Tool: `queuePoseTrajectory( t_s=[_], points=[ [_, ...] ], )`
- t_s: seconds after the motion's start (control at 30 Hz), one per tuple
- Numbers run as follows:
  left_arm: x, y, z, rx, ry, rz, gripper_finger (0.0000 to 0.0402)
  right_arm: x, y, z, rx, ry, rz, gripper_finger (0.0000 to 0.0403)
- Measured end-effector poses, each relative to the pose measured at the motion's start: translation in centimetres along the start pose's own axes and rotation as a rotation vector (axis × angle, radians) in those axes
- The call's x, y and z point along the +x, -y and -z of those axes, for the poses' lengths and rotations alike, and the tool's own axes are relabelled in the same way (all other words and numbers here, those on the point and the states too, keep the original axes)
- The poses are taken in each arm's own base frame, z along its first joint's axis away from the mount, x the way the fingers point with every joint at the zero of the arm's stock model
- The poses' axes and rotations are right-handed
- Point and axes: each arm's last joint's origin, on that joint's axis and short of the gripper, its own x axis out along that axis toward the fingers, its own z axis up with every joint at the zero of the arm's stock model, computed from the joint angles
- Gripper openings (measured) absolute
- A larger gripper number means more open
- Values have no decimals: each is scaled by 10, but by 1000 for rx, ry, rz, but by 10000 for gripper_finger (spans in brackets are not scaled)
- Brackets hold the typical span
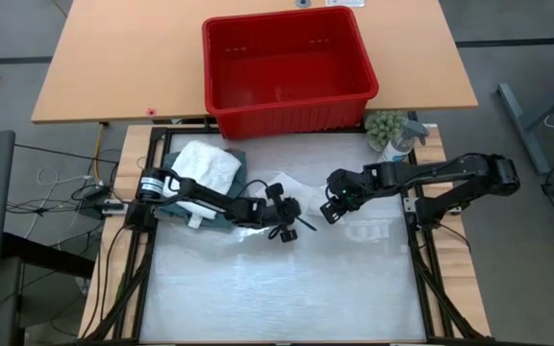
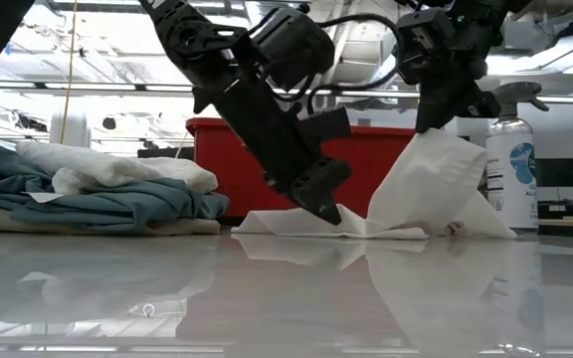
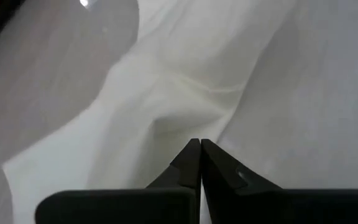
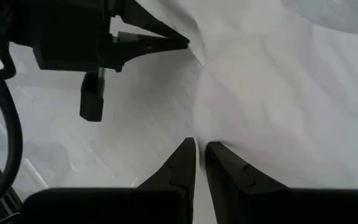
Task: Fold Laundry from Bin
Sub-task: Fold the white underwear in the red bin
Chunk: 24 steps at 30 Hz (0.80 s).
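The red bin point(image 1: 289, 72) stands at the far edge of the table point(image 1: 277, 288) and looks emptied; I can see nothing left inside it from above. To its left on the table lies a small stack of done pieces, a white garment point(image 1: 207, 165) on top of the dark teal one point(image 2: 117, 209), with something pale under them that I cannot make out. The piece now in hand is a thin white cloth point(image 2: 436, 194) lying near the middle of the table, in front of the bin. The right pincer point(image 1: 333, 213) is clenched on one edge of it and holds that edge lifted, so from table height the cloth rises in a peak and drapes down to the surface. The left pincer point(image 1: 291, 231) is clamped fully shut with its tip down at the flat part of the same cloth; whether any fabric is caught between its fingers I cannot tell from its own camera, which shows only closed tips over white folds. So I judge this is the spreading or first-fold step on the last garment. Next the raised edge should be carried over the flat part while the left tip pins it, then laid down smooth; thin cloth like this may drag or bunch.
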Motion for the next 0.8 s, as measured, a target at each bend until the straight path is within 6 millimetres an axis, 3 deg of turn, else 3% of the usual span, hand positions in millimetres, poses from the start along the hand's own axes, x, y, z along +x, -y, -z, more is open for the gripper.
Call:
queuePoseTrajectory(
  t_s=[0.4, 0.8],
  points=[
    [12, -12, 1, 47, 21, -86, 0, 0, 0, 0, -5, -5, -7, 63],
    [19, -17, 2, 6, 31, -34, 0, 0, 0, 0, -5, -5, -7, 63]
  ],
)
